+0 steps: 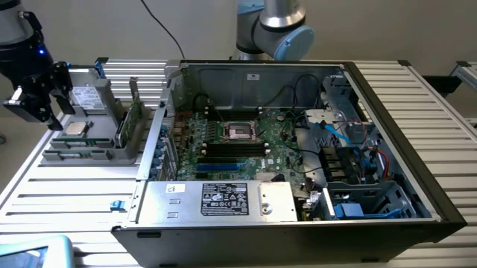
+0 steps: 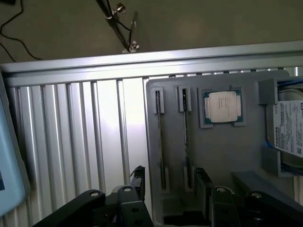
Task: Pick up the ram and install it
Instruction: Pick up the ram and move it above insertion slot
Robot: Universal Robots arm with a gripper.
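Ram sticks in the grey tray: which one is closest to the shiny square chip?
The ram stick standing on edge right beside the silver processor chip. The other ram stick stands farther from the chip, with this one in between.

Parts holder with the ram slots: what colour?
Plain grey holder, best seen in the wrist view.

Counter (image 1: 60, 195): ribbed silvery metal slats, satin sheen.
Holder tray (image 2: 222, 151): grey plastic, matt, smooth.
Processor chip (image 2: 222, 105): pale metal lid, dull brushed shine.
Ram (image 1: 128, 125): green circuit board, faint gloss.
Computer case (image 1: 261, 245): matt black outer shell, bare grey sheet metal inside.
Power supply (image 1: 223, 201): plain metal box, white paper label.
Hand (image 2: 170, 182): black, matt.
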